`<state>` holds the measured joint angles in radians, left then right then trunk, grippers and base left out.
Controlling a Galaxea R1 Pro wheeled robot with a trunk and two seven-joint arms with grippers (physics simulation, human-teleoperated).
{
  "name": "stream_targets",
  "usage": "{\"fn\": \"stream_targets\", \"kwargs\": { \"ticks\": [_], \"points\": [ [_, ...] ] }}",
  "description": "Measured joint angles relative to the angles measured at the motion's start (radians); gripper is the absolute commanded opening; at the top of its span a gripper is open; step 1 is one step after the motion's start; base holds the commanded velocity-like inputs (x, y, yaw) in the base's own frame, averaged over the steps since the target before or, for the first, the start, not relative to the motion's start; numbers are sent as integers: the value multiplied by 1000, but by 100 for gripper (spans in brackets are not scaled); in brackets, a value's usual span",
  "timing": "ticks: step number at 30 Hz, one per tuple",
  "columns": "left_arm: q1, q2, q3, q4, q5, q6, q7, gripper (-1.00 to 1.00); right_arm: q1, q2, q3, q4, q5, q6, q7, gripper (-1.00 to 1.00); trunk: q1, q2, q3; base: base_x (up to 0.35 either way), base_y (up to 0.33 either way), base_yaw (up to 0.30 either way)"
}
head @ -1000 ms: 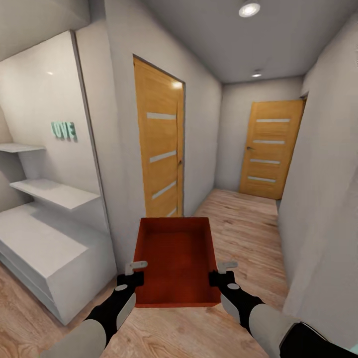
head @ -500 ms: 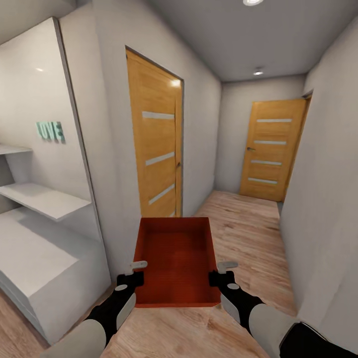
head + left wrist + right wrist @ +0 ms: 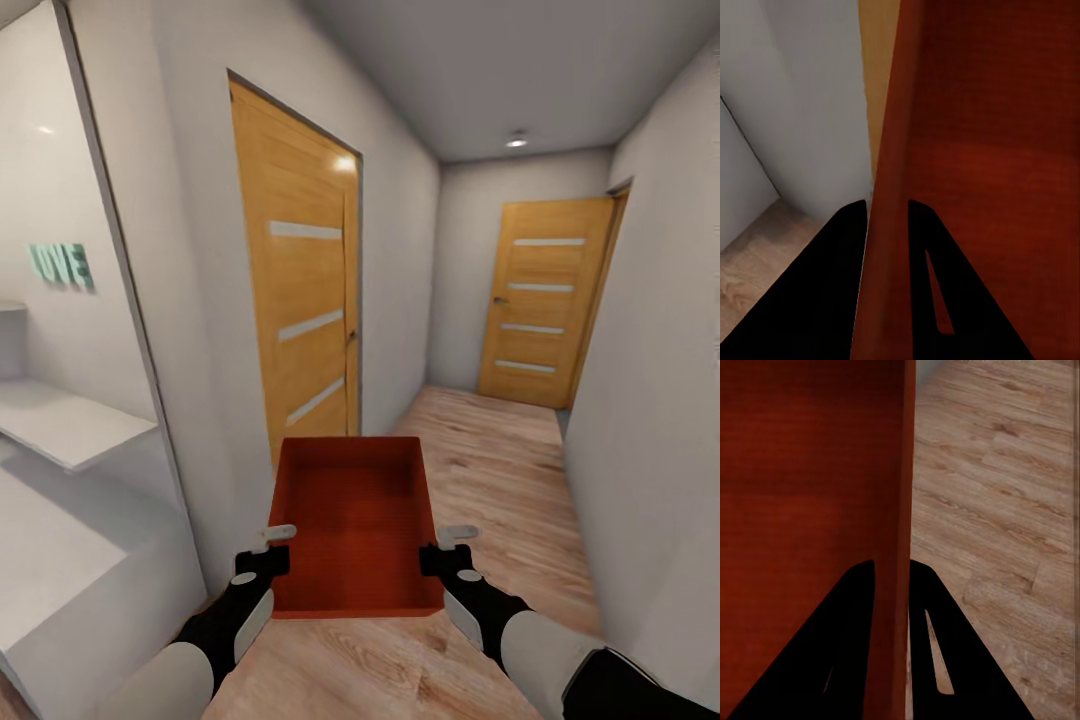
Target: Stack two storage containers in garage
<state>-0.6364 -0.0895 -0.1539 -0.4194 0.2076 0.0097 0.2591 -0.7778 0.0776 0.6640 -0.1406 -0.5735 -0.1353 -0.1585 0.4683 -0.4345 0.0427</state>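
Pointing lengthwise down hallway: storage container [image 3: 355, 520]

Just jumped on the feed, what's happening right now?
The robot is in a hallway with a wood-plank floor, carrying one orange-red storage container out in front of it. The left gripper and right gripper each have their jaws pinched on a side wall of the container. Two wooden doors lie ahead, a closed one on the left and an open one at the far end.
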Motion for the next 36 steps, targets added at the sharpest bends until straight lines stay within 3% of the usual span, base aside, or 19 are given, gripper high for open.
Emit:
{"fn": "stream_targets", "kwargs": {
  "ticks": [12, 22, 36],
  "points": [
    [0, 0, 0, 0, 0, 0, 0, -100, 0, 0, 0, 0, 1, 0, 0, -100, 0, 0, 0, 322, 0, -190],
    [0, 0, -1, 0, 0, 0, 1, -100, 0, 0, 0, 2, -1, -1, 1, -100, 0, 0, 0, 323, 0, -20],
    [0, 0, 0, 0, 0, 0, 0, -100, 0, 1, 0, 2, 0, -1, 0, -100, 0, 0, 0, 323, 0, -229]
  ]
}}
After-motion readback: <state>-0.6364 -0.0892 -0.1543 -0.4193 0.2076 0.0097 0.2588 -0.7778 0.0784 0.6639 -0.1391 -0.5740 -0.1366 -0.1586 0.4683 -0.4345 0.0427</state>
